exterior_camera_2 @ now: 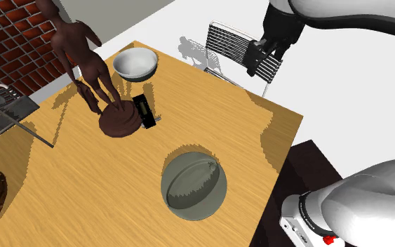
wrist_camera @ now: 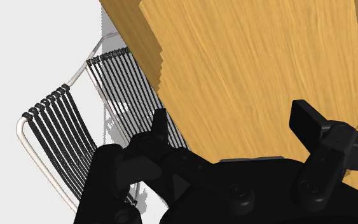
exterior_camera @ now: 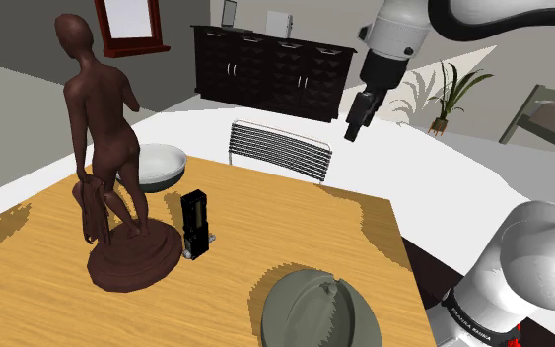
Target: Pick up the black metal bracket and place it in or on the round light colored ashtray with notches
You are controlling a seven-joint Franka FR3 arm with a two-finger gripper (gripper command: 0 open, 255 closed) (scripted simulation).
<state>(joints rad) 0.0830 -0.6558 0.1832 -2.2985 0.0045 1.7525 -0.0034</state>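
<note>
The black bracket [exterior_camera: 195, 222] [exterior_camera_2: 144, 112] stands upright on the wooden table [exterior_camera: 295, 237], against the base of a brown statue. Behind the statue sits a white bowl. My gripper [exterior_camera: 356, 120] [exterior_camera_2: 262, 63] hangs high above the table's far edge, over the wire chair, well away from both the bracket and the ashtray. In the wrist view the gripper [wrist_camera: 234, 124] is open, its two black fingers [wrist_camera: 160, 124] wide apart with only the table top [wrist_camera: 234, 63] between them.
A tall brown statue of a figure [exterior_camera: 107, 148] [exterior_camera_2: 90, 63] stands beside the bracket. The round grey ashtray lies near the table's front. A wire chair [exterior_camera: 277, 148] [wrist_camera: 63, 127] stands at the far edge, and a dark cabinet [exterior_camera: 270, 69] lines the back wall.
</note>
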